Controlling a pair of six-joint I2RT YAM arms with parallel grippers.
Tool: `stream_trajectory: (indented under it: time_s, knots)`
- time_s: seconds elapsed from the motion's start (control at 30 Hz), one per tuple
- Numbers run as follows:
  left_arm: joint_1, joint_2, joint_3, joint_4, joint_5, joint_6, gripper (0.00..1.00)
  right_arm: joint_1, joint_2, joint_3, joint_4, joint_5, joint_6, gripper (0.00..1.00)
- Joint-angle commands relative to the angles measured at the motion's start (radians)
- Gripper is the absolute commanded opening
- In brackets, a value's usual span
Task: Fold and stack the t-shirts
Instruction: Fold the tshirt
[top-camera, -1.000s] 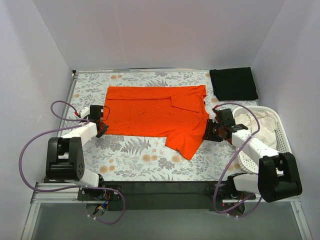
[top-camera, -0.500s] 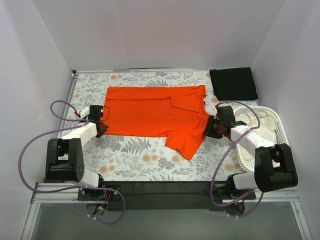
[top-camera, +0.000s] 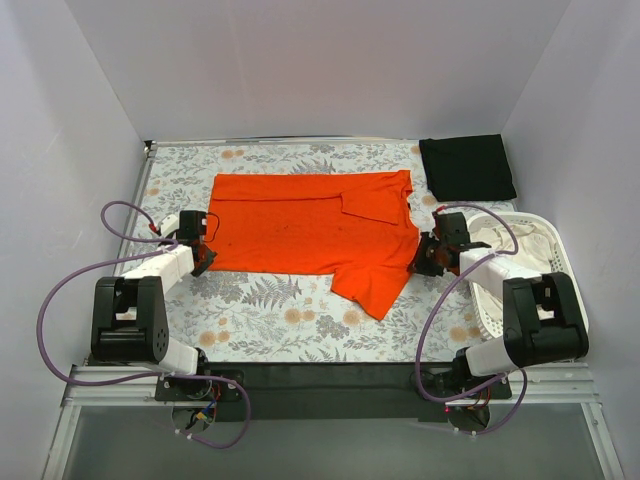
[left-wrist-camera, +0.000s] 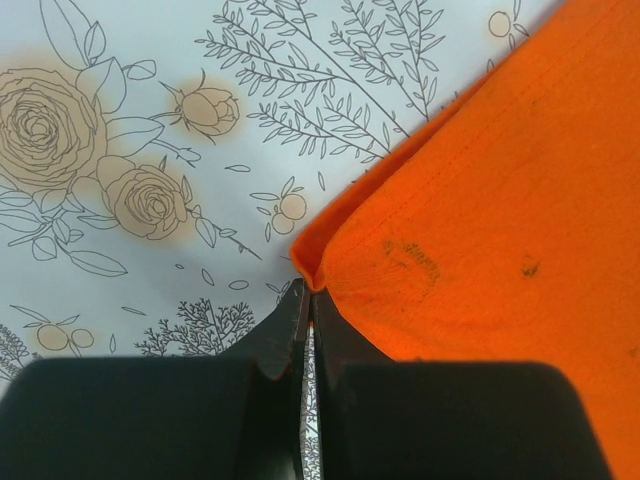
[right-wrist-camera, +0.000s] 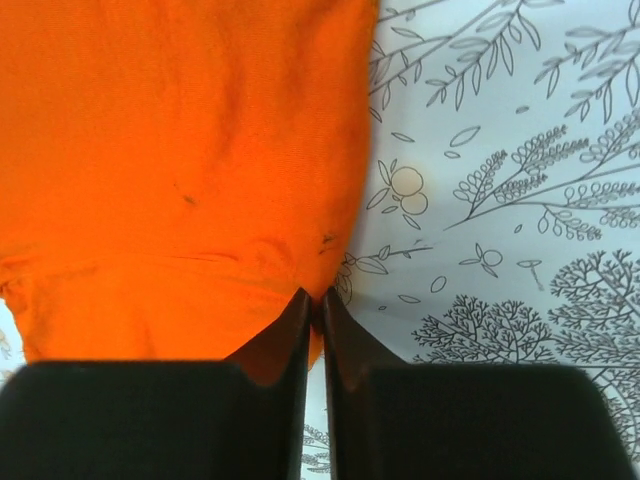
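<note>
We see a bright orange fabric t-shirt (top-camera: 310, 225) spread flat on the flower-printed table cloth (top-camera: 260, 312). The left gripper (top-camera: 206, 258) touches its lower left corner, and the right gripper (top-camera: 419, 262) touches its right edge. Just beyond its upper right corner lies a folded black fabric t-shirt (top-camera: 467, 167). To its right stands a white slatted plastic basket (top-camera: 566, 272) with pale cloth inside.

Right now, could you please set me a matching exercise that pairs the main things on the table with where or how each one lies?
Things:
1. bright orange short-sleeved fabric t-shirt
2. solid black fabric t-shirt
3. white slatted plastic basket

Places or states:
A. folded, at the far right corner
B. at the right edge, with pale cloth inside
C. spread out in the middle

Pairs: 1-C, 2-A, 3-B
</note>
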Motion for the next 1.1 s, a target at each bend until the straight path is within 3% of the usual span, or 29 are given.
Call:
stream_trajectory:
  time_s: [0.0, 0.03, 0.37, 0.53, 0.83, 1.07]
  knots:
    - [0.005, -0.043, 0.003, -0.033, -0.051, 0.000, 0.00, -0.010, -0.028, -0.022, 0.035, -0.006, -0.011, 0.10]
    - [0.005, -0.050, 0.000, -0.041, -0.056, -0.005, 0.00, -0.015, -0.045, -0.031, 0.029, -0.006, -0.016, 0.02]
    - [0.005, -0.209, -0.069, -0.197, -0.039, -0.054, 0.00, -0.033, -0.149, 0.004, -0.247, -0.021, -0.160, 0.01]
    - [0.005, -0.290, -0.078, -0.199, -0.029, -0.023, 0.00, -0.036, -0.168, 0.082, -0.318, -0.037, -0.175, 0.01]
    - [0.004, -0.114, 0.118, -0.183, -0.015, 0.029, 0.00, -0.036, 0.073, 0.430, -0.413, -0.044, -0.192, 0.06]
    - [0.004, -0.010, 0.221, -0.160, -0.006, 0.043, 0.00, -0.038, 0.195, 0.562, -0.439, -0.046, -0.209, 0.06]
